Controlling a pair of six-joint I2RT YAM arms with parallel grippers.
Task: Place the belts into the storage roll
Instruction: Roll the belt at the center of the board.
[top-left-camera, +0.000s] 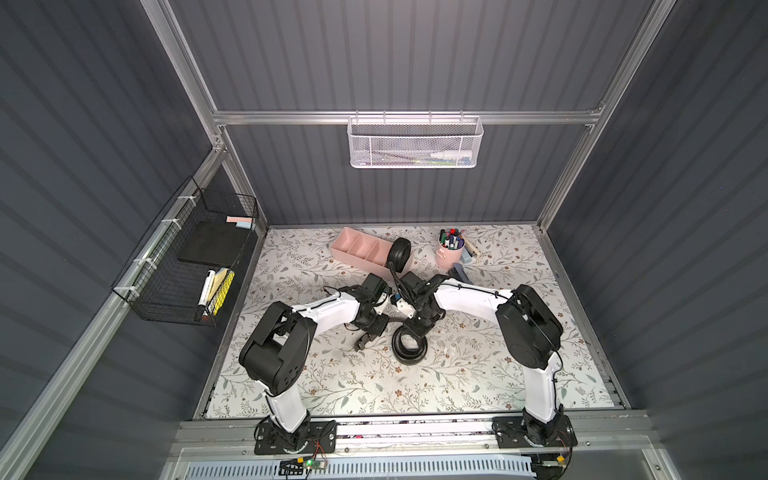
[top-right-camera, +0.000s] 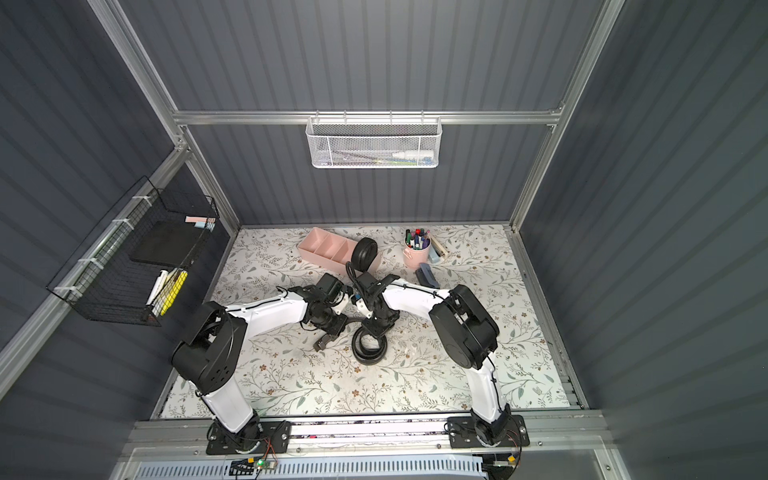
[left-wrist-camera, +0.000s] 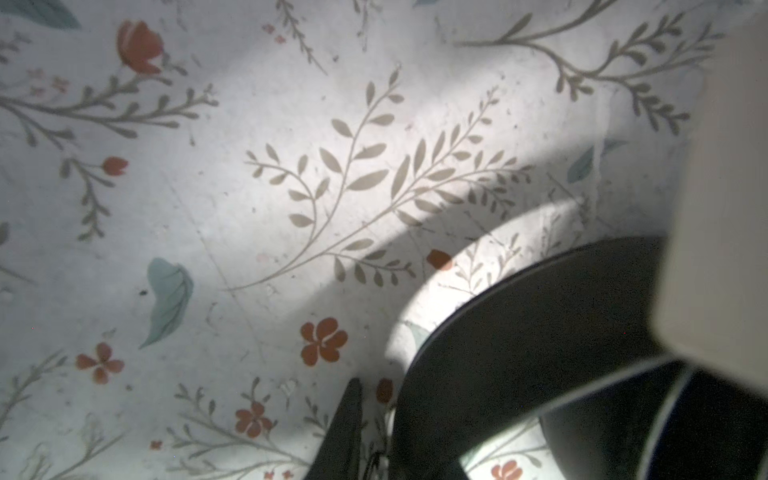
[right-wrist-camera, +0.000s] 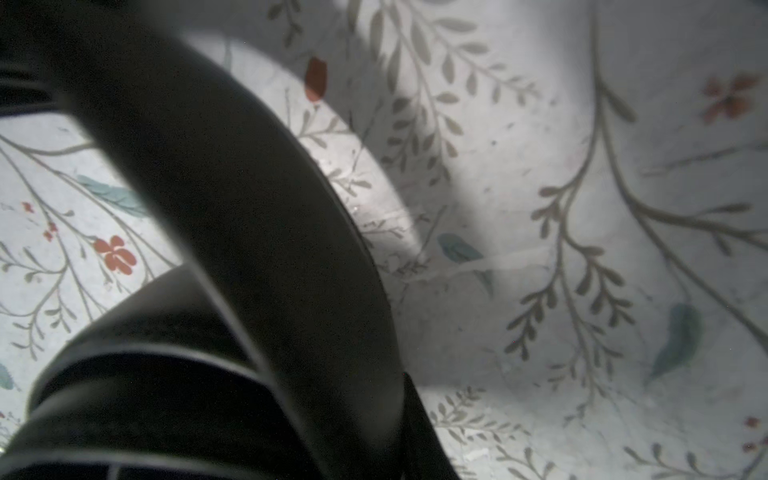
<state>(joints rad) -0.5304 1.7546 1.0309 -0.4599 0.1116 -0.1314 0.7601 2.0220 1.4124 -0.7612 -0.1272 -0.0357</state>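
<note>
Black belt coil (top-left-camera: 405, 359) gripped by right end effector (top-left-camera: 412, 330); left end effector (top-left-camera: 363, 343) beside, unclear.

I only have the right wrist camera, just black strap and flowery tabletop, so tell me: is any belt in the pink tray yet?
Observer: Yes, one coiled belt stands on edge in the end compartment of the pink tray, nearest the marker cup.
Operator: And the other compartments?
Observer: All three are empty.
Operator: And my other arm?
Observer: The left arm reaches down beside the loose belt coil on the table.
</note>
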